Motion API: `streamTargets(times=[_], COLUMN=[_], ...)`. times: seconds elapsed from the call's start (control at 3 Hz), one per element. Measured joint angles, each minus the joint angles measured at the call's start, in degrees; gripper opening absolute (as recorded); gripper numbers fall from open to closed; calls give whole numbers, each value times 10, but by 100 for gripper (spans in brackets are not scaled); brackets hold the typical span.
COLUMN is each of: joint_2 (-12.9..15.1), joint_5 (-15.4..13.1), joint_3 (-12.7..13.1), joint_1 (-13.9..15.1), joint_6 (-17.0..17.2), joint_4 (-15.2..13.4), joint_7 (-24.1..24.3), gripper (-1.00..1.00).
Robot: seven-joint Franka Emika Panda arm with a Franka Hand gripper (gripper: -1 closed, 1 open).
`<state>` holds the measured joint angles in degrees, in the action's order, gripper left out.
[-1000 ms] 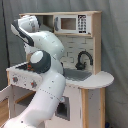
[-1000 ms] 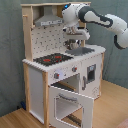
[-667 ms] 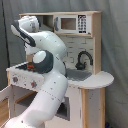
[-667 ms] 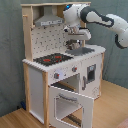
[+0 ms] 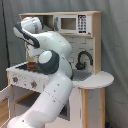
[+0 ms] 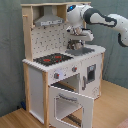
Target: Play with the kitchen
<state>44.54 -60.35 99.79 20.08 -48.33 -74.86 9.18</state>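
The kitchen (image 6: 37, 70) is a white and light-wood toy unit with a grey hood (image 6: 48, 21), a red-black stovetop (image 6: 52, 59) and knobs (image 6: 57, 76) on its front. Its oven door (image 6: 70, 104) hangs open, swung out sideways on its left edge. In the first exterior view the black faucet (image 5: 83, 57) stands over the sink (image 5: 81, 75), with a microwave (image 5: 70, 24) above. My gripper (image 6: 78, 44) points down over the sink, close above the surface. In the first exterior view my gripper (image 5: 32, 56) is partly hidden behind my own arm.
My arm (image 5: 52, 85) fills the foreground of the first exterior view and hides the kitchen's lower front. A round side shelf (image 5: 97, 80) juts out at the first exterior view's right. A wooden floor (image 6: 110, 107) lies around the unit, and a grey curtain hangs behind it.
My hand has shifted slightly over the sink near the back panel. The oven door and the rest of the kitchen have not moved.
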Motion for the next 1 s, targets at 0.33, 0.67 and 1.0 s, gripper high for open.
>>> streamTargets(times=[0.33,0.67,1.0], joint_2=[2,4,6], joint_5=[0,-1,-1], joint_3=[21,37,50], joint_1=[48,93,134], joint_6=[-26,-56,-87], joint_4=[-42,-80,-114], joint_7=[1,0,0], gripper=[-100,-100,-100])
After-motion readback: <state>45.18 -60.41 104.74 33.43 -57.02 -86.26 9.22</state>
